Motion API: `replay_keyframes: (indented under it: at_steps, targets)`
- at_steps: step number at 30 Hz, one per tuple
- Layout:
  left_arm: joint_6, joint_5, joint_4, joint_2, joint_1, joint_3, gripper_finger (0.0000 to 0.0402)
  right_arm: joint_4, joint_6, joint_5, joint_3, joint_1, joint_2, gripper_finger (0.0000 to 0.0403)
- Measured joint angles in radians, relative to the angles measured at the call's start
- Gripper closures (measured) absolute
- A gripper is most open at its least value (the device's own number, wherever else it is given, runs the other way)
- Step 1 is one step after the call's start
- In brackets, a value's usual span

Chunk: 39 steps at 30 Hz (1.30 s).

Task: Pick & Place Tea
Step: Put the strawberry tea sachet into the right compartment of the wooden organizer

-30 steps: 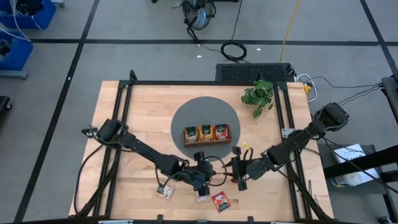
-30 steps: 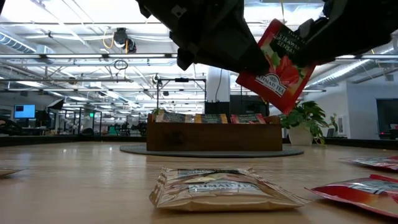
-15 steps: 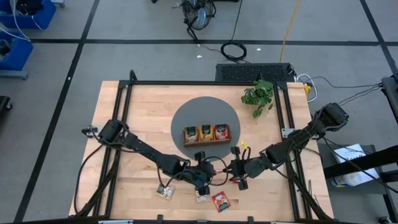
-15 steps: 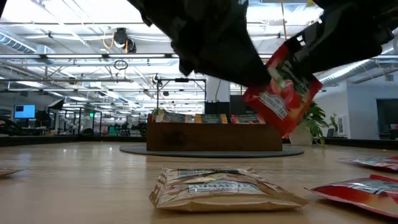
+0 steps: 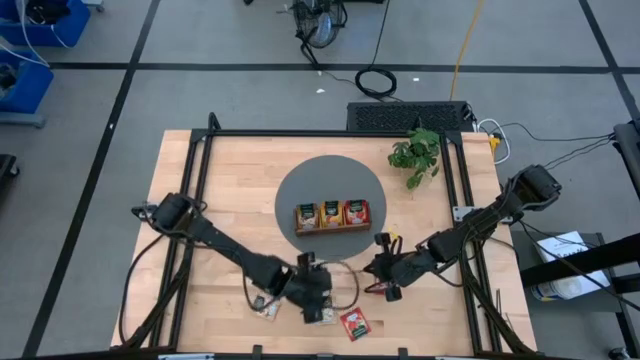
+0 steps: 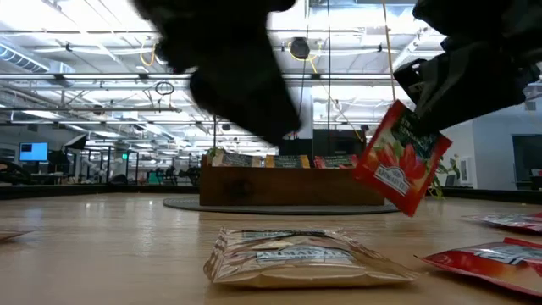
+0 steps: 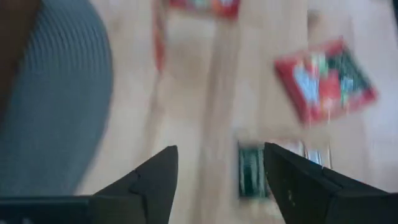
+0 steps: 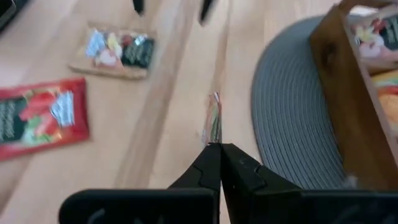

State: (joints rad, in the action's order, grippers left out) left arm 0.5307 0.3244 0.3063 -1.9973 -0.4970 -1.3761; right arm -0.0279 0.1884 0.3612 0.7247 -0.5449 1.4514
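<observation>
The right end effector [image 5: 378,287], at about 5 o'clock from the wooden tray [image 5: 332,216], is clenched on the top edge of a red tea sachet [image 6: 400,158] that hangs clear above the bench [image 5: 240,185]. The left end effector [image 5: 322,303], at 6 o'clock from the tray, stands released with nothing between its fingers [image 7: 152,180]. A pale sachet [image 6: 305,254], beige, lies flat below it, and another red sachet [image 5: 354,323] lies at its 4 o'clock.
</observation>
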Motion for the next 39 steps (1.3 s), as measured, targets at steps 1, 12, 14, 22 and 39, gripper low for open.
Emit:
replay_keyframes:
  at_steps: [1, 12, 14, 22, 39]
  targets:
    - [0.016, 0.010, 0.015, -0.006, -0.016, 0.002, 0.0170, 0.031, 0.000, -0.001, 0.011, 0.007, -0.003, 0.0403]
    - [0.008, 0.301, -0.267, -0.025, -0.174, 0.136, 0.0388, 0.651, -0.102, -0.072, 0.423, 0.161, -0.010, 0.0403]
    - [-0.028, 0.355, -0.309, -0.023, -0.201, 0.151, 0.0388, 0.696, -0.174, -0.106, 0.469, 0.203, -0.011, 0.0403]
    - [-0.082, 0.398, -0.320, -0.023, -0.245, 0.177, 0.0378, 0.827, -0.290, -0.219, 0.592, 0.420, 0.022, 0.0403]
    - [-0.110, 0.399, -0.294, -0.023, -0.242, 0.188, 0.0378, 0.891, -0.420, -0.318, 0.637, 0.657, 0.217, 0.0403]
